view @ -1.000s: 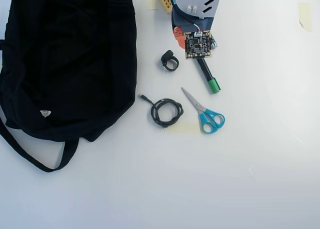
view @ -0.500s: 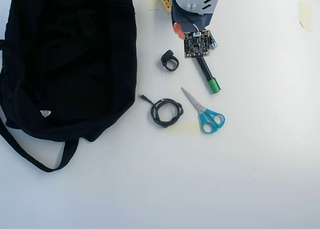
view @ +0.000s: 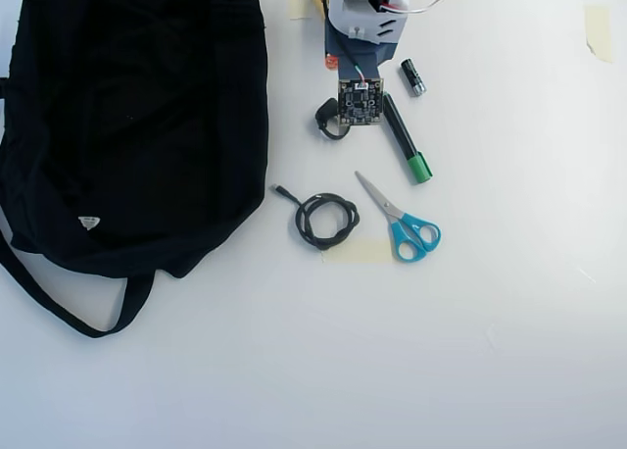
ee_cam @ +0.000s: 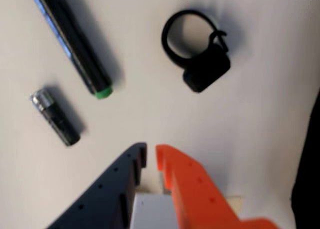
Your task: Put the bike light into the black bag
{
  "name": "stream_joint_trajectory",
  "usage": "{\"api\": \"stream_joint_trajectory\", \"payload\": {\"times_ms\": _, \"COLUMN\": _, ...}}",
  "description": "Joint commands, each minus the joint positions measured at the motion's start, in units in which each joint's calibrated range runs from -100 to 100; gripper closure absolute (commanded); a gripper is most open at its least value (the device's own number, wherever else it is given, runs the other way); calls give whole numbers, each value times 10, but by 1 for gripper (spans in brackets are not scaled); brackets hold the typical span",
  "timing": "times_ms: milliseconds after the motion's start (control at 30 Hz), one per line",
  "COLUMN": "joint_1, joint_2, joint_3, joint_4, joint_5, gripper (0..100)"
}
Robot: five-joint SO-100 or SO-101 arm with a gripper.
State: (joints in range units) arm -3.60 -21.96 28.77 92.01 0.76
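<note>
Overhead view: my own arm and its circuit board [view: 360, 102] cover part of the bike light [view: 328, 121]; only its left edge shows, just beside the board. A bit of my gripper's orange finger is visible from above. The black bag [view: 127, 125] is cut off at the top and left edges of the overhead view; in the wrist view only a dark sliver shows at the right edge.

Wrist view: gripper [ee_cam: 151, 156] with one dark blue and one orange finger, tips nearly together with a thin gap, holding nothing. The bike light [ee_cam: 197, 51] lies whole on the table, apart from the fingertips.

Count: one bike light, one bag, one marker [view: 404, 143] with a green cap, one small battery [view: 412, 77], one coiled cable [view: 326, 221], one pair of blue-handled scissors [view: 400, 219].

Surface: plain white table [view: 392, 351], a few pale tape patches. Nothing of the room shows.
</note>
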Motion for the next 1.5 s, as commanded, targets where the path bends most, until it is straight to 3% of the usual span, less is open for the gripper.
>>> {"api": "stream_joint_trajectory", "payload": {"times_ms": 0, "joint_1": 1, "joint_2": -7, "joint_3": 20, "joint_4": -60, "joint_5": 3, "gripper": 97}}
{"api": "stream_joint_trajectory", "payload": {"times_ms": 167, "joint_1": 1, "joint_2": -6, "joint_3": 40, "joint_4": -91, "joint_5": 3, "gripper": 96}}
{"api": "stream_joint_trajectory", "payload": {"times_ms": 500, "joint_1": 24, "joint_2": 5, "joint_3": 38, "joint_4": -108, "joint_5": 1, "gripper": 74}}
{"api": "stream_joint_trajectory", "payload": {"times_ms": 1467, "joint_1": 52, "joint_2": 171, "joint_3": 29, "joint_4": -218, "joint_5": -1, "gripper": 73}}
